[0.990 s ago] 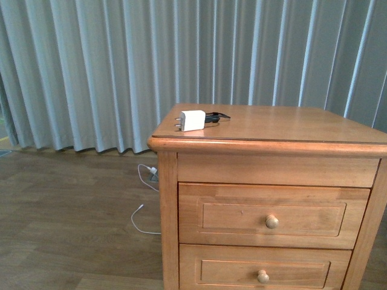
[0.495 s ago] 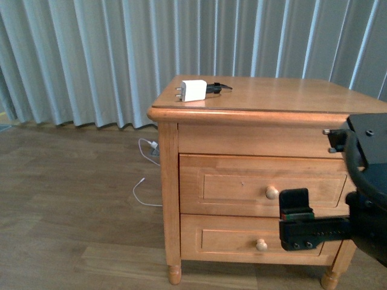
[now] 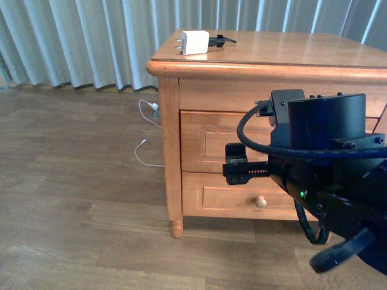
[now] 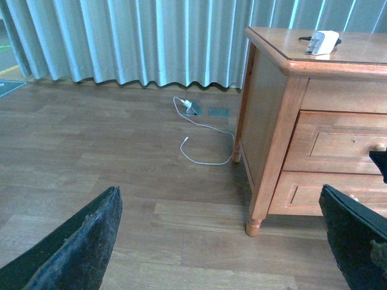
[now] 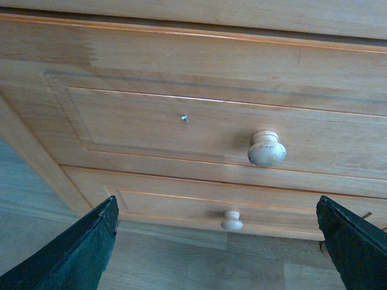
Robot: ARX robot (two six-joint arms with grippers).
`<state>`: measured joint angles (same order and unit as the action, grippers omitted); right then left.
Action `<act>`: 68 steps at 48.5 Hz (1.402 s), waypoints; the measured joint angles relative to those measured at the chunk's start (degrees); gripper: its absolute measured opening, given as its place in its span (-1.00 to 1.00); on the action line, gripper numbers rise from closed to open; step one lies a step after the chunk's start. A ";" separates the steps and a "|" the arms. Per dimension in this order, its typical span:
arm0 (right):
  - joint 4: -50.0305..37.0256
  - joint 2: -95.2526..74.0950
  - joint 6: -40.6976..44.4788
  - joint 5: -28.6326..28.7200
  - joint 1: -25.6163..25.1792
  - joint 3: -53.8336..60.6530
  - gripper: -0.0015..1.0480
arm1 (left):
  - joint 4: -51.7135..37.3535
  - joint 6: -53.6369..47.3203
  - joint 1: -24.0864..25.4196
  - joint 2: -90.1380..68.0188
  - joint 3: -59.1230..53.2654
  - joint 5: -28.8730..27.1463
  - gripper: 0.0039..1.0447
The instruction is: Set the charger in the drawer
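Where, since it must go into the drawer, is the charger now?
In the front view the charger lies on the nightstand top near its left edge, above the closed drawer.

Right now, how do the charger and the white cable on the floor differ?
The charger lies on the nightstand top; the white cable lies on the floor. The charger is a boxy plug with prongs; the white cable is long and thin. The charger's lead is black and bundled; the white cable sprawls loose. Both are white.
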<state>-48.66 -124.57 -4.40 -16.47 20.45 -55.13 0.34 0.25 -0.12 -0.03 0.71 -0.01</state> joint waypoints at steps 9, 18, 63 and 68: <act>1.20 -6.29 0.00 0.57 -2.84 -7.52 0.85 | 0.00 0.00 0.00 0.00 0.00 0.00 0.89; 3.56 -10.95 -0.61 1.20 -5.16 -13.90 0.85 | 0.00 0.00 0.00 0.00 0.00 0.00 0.89; 4.02 -13.27 -1.03 1.40 -5.62 -16.39 -0.51 | 0.00 0.00 0.00 0.00 0.00 0.00 0.89; 3.98 -12.85 -0.98 1.55 -5.51 -15.82 -0.56 | 0.00 0.00 0.00 0.00 0.00 0.00 0.89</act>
<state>-44.69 -137.43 -5.39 -14.92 14.94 -70.96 0.34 0.25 -0.12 -0.03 0.71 -0.01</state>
